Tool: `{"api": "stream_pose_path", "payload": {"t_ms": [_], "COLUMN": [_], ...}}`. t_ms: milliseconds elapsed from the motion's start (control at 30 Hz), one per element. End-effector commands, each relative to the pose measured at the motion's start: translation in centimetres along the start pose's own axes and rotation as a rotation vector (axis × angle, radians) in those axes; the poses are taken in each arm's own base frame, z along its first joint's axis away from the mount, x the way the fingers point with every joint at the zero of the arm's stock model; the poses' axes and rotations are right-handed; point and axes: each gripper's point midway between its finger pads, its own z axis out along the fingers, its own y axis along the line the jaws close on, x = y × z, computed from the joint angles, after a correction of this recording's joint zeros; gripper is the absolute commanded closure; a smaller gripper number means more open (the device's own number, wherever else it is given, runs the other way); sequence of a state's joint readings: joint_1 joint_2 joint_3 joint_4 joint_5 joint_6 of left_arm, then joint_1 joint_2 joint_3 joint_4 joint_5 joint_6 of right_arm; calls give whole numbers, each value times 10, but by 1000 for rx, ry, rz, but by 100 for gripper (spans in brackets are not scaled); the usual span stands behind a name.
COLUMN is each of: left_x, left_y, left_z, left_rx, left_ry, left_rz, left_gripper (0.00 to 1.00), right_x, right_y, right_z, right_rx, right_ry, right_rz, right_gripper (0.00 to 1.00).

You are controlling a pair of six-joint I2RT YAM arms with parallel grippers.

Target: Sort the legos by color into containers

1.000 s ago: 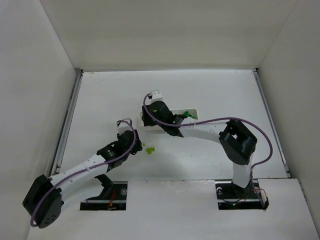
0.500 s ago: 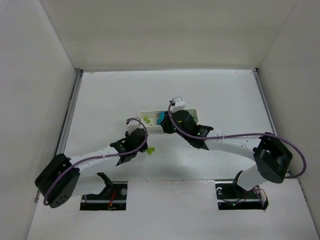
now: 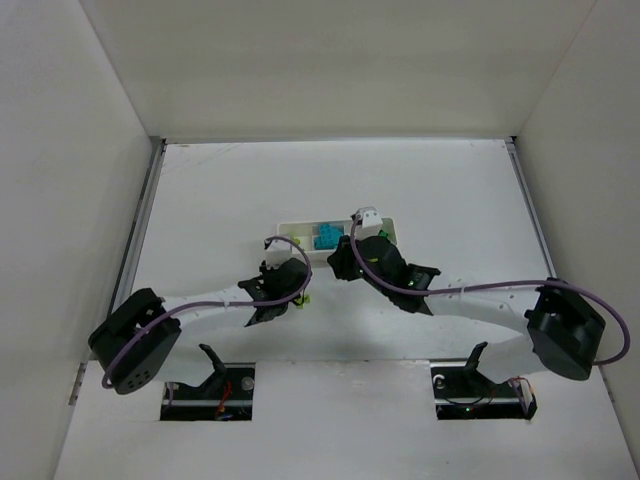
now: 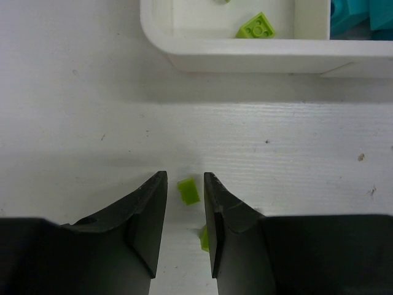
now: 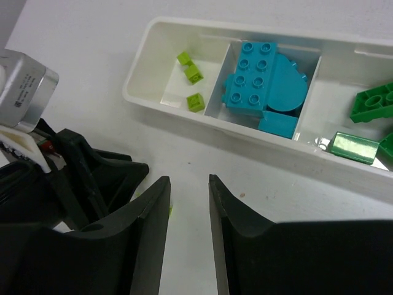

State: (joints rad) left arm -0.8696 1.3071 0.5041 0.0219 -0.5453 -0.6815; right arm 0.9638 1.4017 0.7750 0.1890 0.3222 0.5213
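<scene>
The white counter (image 3: 450, 190) carries one long tray (image 5: 258, 132), lying just ahead of both tools. Its 3 compartments (image 5: 307, 98) are shown best by the right wrist view. Pale yellow-green bricks (image 5: 194, 74) are seen ahead-left of the right tool (image 5: 188, 181), cyan-blue bricks (image 5: 264, 80) straight ahead, and dark green bricks (image 5: 374, 104) ahead-right. The right tool is held narrow w/ nothing between its jaws, over bare counter short of the tray. The left tool (image 4: 184, 178) is set low, its jaws narrow but w/ a slit of counter showing each side of the loose yellow-green brick (image 4: 188, 191) between them, so no grip is made yet. A 2nd yellow-green piece (image 4: 203, 238) is half hidden by that tool's right finger. The step in hand is judged to be pick-up of the loose brick. Next, approx.: jaws closed square on it. The brick between the jaws is shown best by the left wrist view. From the top view arm positions are got, the loose pieces being small but in sight.
</scene>
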Motion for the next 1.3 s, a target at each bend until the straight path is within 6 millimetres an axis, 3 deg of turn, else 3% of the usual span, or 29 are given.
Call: {"api": "stream_pose_path", "payload": {"t_ms": [0,333,433,633,867,1067,1267], "left_x": [-12,4,-3,-50,-121,-156,-163], "left_y": [-1,-4,0,3,-14,-28,-36], "left_z": [0,6,2,-22,-42,-9,29], "left_rx": [-40,-56,-65,-38,49,60,41], "left_ry": [-38,0,-22,-136,-261,-295,-266], "left_rz": [-10,24,16,-30,-101,-97,-62], "left_gripper": [73,84,88,90,90,89,86], "right_x": [-25,-32,-33,-30,-11,-2,28], "right_y": [12,11,11,6,-2,2,27], "right_z": [-11,-23,-25,-31,-26,-27,-25], "right_rx": [-45,-62,-65,-67,-44,-59,-112], "right_ry": [-95,-122,-126,-127,-85,-69,13], "right_rz": [50,64,66,79,88,101,54], "right_gripper": [62,61,61,45,43,43,39]}}
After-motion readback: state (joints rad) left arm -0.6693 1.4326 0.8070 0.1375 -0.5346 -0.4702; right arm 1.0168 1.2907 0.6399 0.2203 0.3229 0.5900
